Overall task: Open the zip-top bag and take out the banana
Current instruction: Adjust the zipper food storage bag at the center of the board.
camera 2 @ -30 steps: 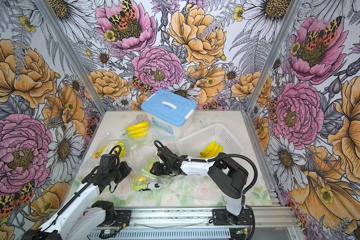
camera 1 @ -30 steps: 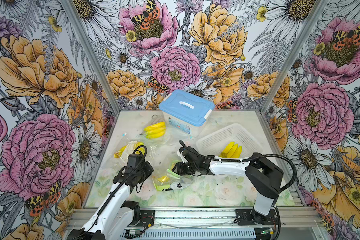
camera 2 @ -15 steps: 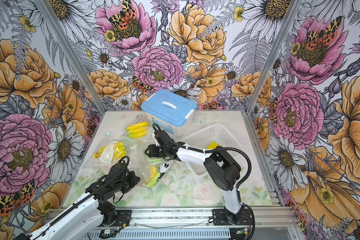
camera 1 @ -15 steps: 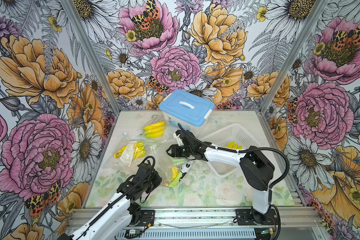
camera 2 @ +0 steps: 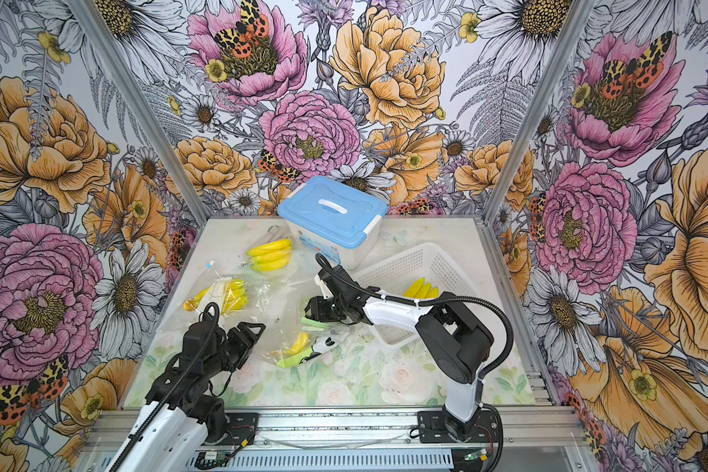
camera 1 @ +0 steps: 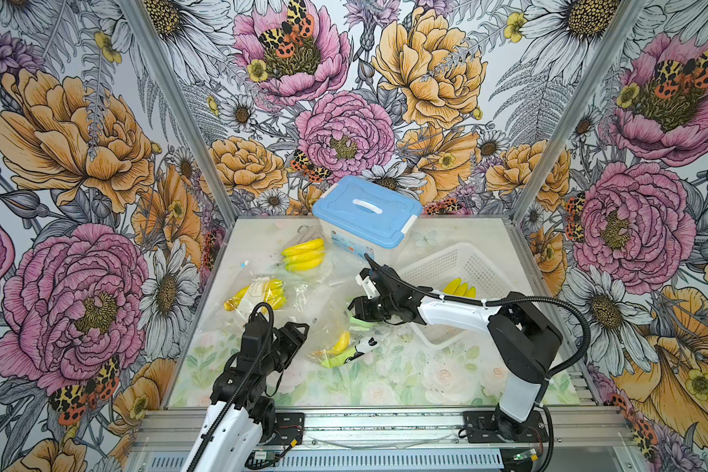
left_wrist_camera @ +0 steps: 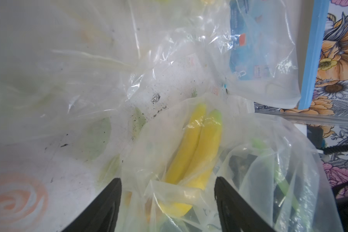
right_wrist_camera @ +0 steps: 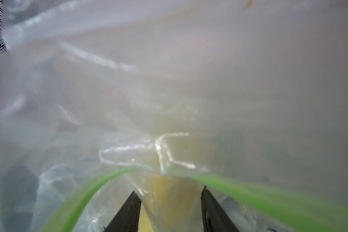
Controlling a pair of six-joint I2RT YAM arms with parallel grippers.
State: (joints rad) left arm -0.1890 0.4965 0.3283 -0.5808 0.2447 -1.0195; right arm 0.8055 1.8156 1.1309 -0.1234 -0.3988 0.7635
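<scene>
1. Since earlier, the left gripper point(camera 1: 299, 337) has been brought beside the zip-top bag point(camera 1: 323, 323), jaws spread.
2. The right gripper point(camera 1: 354, 312) — its hold cannot be told.
3. Extraction is in hand — the banana point(camera 1: 341, 341), still bagged, must be reached.

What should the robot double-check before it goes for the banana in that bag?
1. Left gripper open: ok, its jaws stand wide apart.
2. Banana lined up: ok, it lies ahead between those jaws, inside the zip-top bag.
3. Right gripper holding the bag: cannot tell; plastic lies between its fingers.
4. Bag mouth open: cannot tell; the green zip strip is blurred.
5. White basket has room: ok.
</scene>
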